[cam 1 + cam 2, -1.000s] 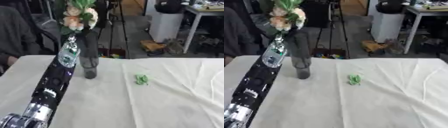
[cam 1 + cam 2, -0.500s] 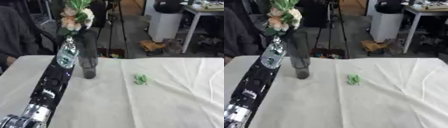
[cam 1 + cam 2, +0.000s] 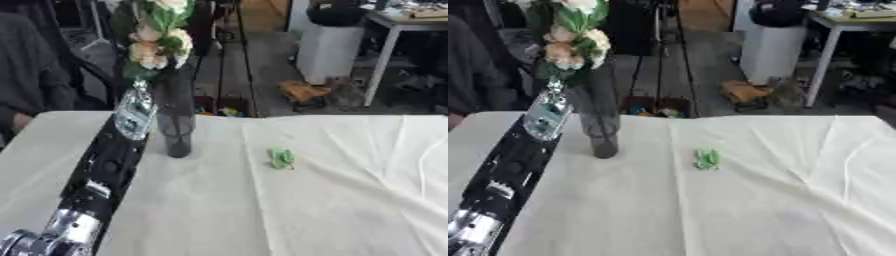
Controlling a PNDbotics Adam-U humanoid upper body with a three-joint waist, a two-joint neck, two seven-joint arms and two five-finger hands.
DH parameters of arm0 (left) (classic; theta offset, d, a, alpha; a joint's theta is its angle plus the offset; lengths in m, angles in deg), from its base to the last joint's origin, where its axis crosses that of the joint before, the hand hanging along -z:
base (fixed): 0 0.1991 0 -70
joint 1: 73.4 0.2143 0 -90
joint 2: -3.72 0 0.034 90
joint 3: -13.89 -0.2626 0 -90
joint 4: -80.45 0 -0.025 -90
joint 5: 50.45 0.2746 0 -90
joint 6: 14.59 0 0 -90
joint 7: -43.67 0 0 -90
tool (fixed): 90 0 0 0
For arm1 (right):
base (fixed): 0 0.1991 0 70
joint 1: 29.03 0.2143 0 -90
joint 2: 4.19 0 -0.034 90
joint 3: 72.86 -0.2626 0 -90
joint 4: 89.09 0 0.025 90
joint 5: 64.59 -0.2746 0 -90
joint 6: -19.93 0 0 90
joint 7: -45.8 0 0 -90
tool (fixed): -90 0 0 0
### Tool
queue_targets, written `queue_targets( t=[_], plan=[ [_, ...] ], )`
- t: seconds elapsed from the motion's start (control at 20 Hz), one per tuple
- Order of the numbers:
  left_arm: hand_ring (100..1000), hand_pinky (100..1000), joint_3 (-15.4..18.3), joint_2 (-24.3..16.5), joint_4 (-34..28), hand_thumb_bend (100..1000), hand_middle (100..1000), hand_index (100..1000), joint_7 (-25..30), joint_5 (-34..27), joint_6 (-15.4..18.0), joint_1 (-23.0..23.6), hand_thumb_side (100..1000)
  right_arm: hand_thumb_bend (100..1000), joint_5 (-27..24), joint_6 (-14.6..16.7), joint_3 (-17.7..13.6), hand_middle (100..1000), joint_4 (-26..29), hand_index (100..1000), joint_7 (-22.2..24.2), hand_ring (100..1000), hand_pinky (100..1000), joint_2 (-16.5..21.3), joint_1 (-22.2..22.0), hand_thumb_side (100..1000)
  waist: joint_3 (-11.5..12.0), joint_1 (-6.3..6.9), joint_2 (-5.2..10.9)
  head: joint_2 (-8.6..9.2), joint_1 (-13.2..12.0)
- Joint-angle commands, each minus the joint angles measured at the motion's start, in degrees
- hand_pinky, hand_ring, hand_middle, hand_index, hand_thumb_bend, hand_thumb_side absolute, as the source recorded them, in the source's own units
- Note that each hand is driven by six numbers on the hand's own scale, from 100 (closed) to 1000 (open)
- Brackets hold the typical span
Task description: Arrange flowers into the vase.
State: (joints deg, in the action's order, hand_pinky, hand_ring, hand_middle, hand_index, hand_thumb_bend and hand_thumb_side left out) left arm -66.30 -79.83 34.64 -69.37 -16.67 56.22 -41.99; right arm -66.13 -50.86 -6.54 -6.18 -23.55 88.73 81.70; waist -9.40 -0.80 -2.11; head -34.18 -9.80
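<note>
— Above the tabletop (image 3: pixel 262 215), what is the left hand (image 3: pixel 140 75) doing?
— It is raised at the end of the long black arm (image 3: pixel 105 165), level with the top of the dark glass vase (image 3: pixel 178 127), and it carries a bunch of flowers (image 3: pixel 156 35) with peach and cream blooms and green leaves. The foliage hides the fingers, so I cannot tell how they are set around the stems.
— Where is the vase relative to that hand?
— Just beside it on the right, standing upright on the white cloth, its base below the hand. The blooms rise above both the hand and the vase rim.
— Anything else on the cloth?
— A small green leafy piece (image 3: pixel 707 159) lies well to the right of the hand and lower, apart from the vase.
— And the right hand?
— It shows in neither view.
</note>
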Motion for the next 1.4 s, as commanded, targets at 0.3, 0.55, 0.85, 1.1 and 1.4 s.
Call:
queue_targets(
  t=[0.3, 0.55, 0.85, 1.1, 1.4],
  plan=[
    [749, 853, 0.2, -1.6, -0.2, 1000, 803, 885, 2.4, 1.1, -0.1, -0.1, 668, 100, 0.6, 0.1, -0.5, 567, 0.6, 669, 0.2, 935, 767, 1.1, 1.2, 555, 0.3, -0.31, 0.70, -0.14, 0.3],
    [746, 848, 0.1, -1.6, -0.1, 1000, 800, 885, 2.7, 0.5, 0.2, 0.8, 675, 100, 0.6, 0.1, -0.6, 567, 0.6, 669, 0.1, 935, 767, 1.0, 1.2, 553, 0.4, -0.35, 0.75, -0.12, 0.5],
    [743, 844, 0.0, -1.6, 0.1, 1000, 797, 885, 2.9, -0.4, 0.7, 1.6, 685, 100, 0.7, 0.0, -0.6, 567, 0.7, 669, 0.1, 935, 767, 0.9, 1.2, 552, 0.6, -0.35, 0.82, -0.15, 0.6],
    [743, 843, -0.1, -1.8, 0.3, 1000, 796, 884, 2.9, -0.7, 0.9, 2.0, 687, 100, 0.8, -0.1, -0.7, 567, 0.7, 669, 0.1, 936, 767, 0.9, 1.1, 552, 0.6, -0.30, 0.89, -0.13, 0.7],
    [744, 843, -1.2, -2.6, -1.5, 1000, 797, 885, 4.4, -1.6, 2.3, 3.7, 687, 100, 0.9, -0.3, -0.8, 567, 0.9, 669, 0.2, 937, 768, 0.8, 1.0, 553, 0.8, -0.11, 1.01, -0.19, 0.9]
  ],
)
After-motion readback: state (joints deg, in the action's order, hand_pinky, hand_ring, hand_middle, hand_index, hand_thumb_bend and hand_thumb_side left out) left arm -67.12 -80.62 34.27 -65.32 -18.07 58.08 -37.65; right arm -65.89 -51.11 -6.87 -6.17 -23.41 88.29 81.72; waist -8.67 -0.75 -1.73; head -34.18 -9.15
